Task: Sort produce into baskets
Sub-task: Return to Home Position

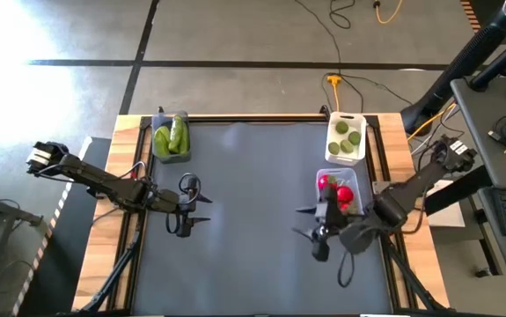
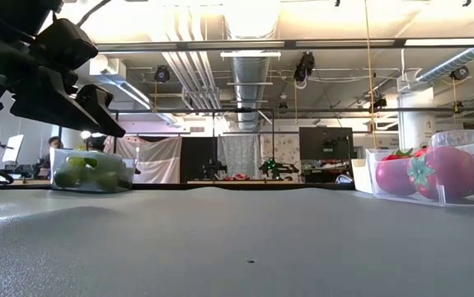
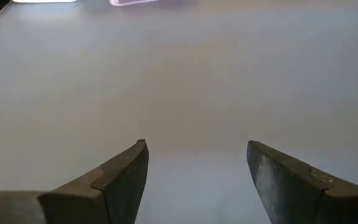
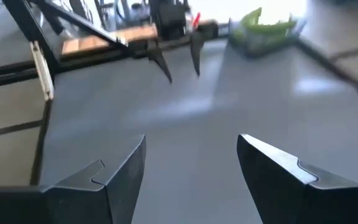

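Note:
Green cucumbers (image 1: pixel 172 136) lie in the dark grey basket (image 1: pixel 157 122) at the far left. Yellow-green limes (image 1: pixel 347 138) lie in the white basket (image 1: pixel 344 116) at the far right. Red tomatoes (image 1: pixel 338 190) lie in the clear basket (image 1: pixel 324 174) at the right. My left gripper (image 1: pixel 198 210) is open and empty over the mat's left part. My right gripper (image 1: pixel 304 222) is open and empty just near-left of the clear basket. In the low view the tomatoes (image 2: pixel 434 173) show at the right and the cucumbers (image 2: pixel 88 172) at the left.
The dark mat (image 1: pixel 253 211) lies bare between the two grippers and toward the near edge. Wooden table borders (image 1: pixel 103 220) run along both sides. A desk (image 1: pixel 499 132) stands beyond the right edge. Cables (image 1: pixel 341 84) lie on the floor behind the table.

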`<state>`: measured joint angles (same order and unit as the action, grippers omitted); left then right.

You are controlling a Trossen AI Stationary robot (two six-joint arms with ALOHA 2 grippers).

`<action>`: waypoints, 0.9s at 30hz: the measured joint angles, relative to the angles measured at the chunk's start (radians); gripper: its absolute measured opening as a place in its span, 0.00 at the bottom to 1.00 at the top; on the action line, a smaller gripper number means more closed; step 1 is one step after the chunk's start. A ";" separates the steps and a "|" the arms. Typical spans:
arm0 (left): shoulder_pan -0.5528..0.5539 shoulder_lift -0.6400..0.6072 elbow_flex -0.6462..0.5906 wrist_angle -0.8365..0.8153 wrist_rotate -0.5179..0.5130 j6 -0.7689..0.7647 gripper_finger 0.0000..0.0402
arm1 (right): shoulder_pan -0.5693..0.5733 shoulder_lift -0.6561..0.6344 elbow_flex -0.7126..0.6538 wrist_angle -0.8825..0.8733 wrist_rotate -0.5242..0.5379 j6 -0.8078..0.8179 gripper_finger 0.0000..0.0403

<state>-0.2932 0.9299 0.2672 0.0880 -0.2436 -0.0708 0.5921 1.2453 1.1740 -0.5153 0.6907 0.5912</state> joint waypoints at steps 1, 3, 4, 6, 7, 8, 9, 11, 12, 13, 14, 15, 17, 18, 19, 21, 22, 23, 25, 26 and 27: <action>0.000 0.001 0.000 0.002 0.000 -0.007 0.63 | 0.016 0.005 -0.001 0.021 0.024 -0.016 0.60; 0.000 0.002 0.000 0.002 0.000 -0.015 0.63 | 0.026 0.016 -0.006 0.071 0.074 -0.090 0.61; 0.001 0.002 0.000 0.003 -0.002 -0.009 0.63 | 0.026 0.020 -0.011 0.084 0.092 -0.135 0.61; 0.002 0.005 0.000 0.014 -0.029 0.009 0.63 | 0.013 0.021 -0.028 0.085 0.093 -0.187 0.62; 0.002 0.005 0.000 0.023 -0.043 0.009 0.63 | 0.000 0.021 -0.044 0.087 0.088 -0.193 0.62; 0.002 0.005 0.000 0.034 -0.055 0.004 0.63 | -0.015 0.017 -0.062 0.089 0.086 -0.192 0.63; 0.002 0.005 0.000 0.047 -0.060 -0.004 0.63 | -0.030 0.010 -0.087 0.104 0.080 -0.191 0.63; 0.002 0.005 0.000 0.074 -0.062 -0.019 0.63 | -0.070 -0.011 -0.135 0.158 0.020 -0.208 0.63; 0.002 0.005 0.000 0.089 -0.062 -0.021 0.63 | -0.096 -0.024 -0.162 0.203 -0.034 -0.226 0.64; 0.002 0.005 0.000 0.103 -0.061 -0.021 0.63 | -0.124 -0.039 -0.192 0.256 -0.109 -0.250 0.64; 0.002 0.005 0.000 0.116 -0.062 -0.020 0.63 | -0.156 -0.053 -0.224 0.316 -0.191 -0.276 0.63; 0.002 0.005 0.000 0.125 -0.063 -0.016 0.63 | -0.189 -0.068 -0.257 0.374 -0.271 -0.301 0.63; 0.002 0.005 0.000 0.147 -0.078 -0.002 0.63 | -0.255 -0.106 -0.313 0.449 -0.409 -0.330 0.63; 0.002 0.005 0.000 0.153 -0.086 0.003 0.63 | -0.281 -0.133 -0.336 0.445 -0.448 -0.321 0.62; 0.002 0.002 0.000 0.156 -0.088 0.006 0.63 | -0.301 -0.167 -0.360 0.436 -0.461 -0.304 0.62; 0.001 -0.011 0.000 0.156 -0.088 0.002 0.63 | -0.318 -0.242 -0.414 0.447 -0.451 -0.306 0.61; -0.001 -0.021 0.000 0.157 -0.088 -0.010 0.63 | -0.317 -0.280 -0.439 0.455 -0.446 -0.333 0.61; -0.002 -0.035 0.000 0.157 -0.087 -0.028 0.63 | -0.316 -0.320 -0.463 0.468 -0.445 -0.373 0.61; -0.003 -0.067 0.000 0.157 -0.082 -0.041 0.63 | -0.315 -0.411 -0.510 0.487 -0.447 -0.446 0.62; -0.003 -0.085 0.000 0.157 -0.082 -0.041 0.63 | -0.316 -0.457 -0.534 0.493 -0.444 -0.475 0.62; -0.003 -0.105 0.000 0.155 -0.081 -0.041 0.63 | -0.316 -0.503 -0.559 0.498 -0.442 -0.499 0.62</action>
<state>-0.2962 0.8250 0.2672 0.2427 -0.3244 -0.1120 0.2763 0.7423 0.6146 -0.0176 0.2488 0.0918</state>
